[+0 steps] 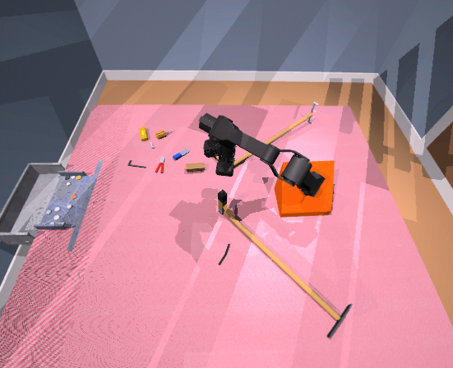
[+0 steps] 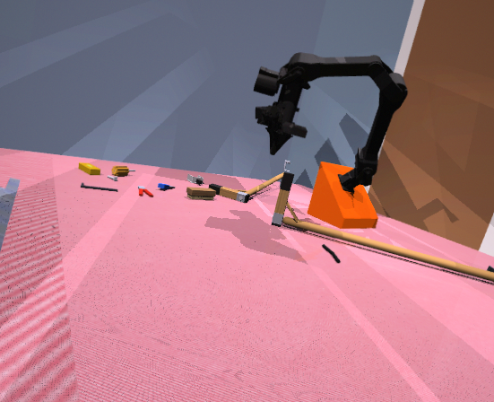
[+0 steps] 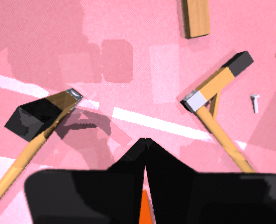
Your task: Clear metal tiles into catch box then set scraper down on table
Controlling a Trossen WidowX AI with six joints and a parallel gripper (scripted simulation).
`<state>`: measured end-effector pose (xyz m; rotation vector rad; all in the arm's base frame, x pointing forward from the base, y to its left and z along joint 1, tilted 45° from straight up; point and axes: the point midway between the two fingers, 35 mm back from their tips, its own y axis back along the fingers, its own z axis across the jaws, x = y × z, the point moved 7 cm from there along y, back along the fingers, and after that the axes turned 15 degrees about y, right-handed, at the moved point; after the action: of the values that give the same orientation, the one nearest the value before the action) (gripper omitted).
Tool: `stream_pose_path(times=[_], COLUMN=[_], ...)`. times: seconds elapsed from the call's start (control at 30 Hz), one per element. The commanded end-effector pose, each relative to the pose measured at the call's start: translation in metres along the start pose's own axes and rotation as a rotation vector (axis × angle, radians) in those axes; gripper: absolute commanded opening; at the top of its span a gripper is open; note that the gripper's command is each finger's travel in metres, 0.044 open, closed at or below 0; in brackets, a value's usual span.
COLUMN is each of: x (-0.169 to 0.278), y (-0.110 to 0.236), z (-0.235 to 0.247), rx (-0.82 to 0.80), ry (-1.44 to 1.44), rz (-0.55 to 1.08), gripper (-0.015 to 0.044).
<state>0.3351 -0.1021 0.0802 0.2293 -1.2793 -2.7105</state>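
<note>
Above the pink surface (image 1: 145, 287) the gripper (image 2: 276, 148) hangs with jaws together, empty; the long scraper (image 1: 277, 263) lies below, nearer, handle end closest, blade away right.

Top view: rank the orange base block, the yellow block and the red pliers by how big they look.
1. Orange base block, clearly largest.
2 and 3. Yellow block and red pliers look about alike; not ranked.

Three views of one pink table

Top looks steeply down from high up; exterior sits low, near table level (side-on); wrist points straight down, close; all share the long scraper's (image 1: 277, 263) (image 2: 396, 249) (image 3: 26, 147) handle end.
</note>
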Motion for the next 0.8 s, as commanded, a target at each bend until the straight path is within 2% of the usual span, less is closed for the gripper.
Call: stream_pose_path(times=[0.0, 0.3, 0.77], x=[0.004, 0.017, 0.013], y=[0.002, 0.002, -0.025], z=[-0.017, -0.049, -0.049], rx=[-0.029, -0.086, -0.086], ry=[-0.015, -0.053, -0.054], rz=[-0.004, -0.005, -0.005], gripper=[0.0000, 0.0000, 0.0000])
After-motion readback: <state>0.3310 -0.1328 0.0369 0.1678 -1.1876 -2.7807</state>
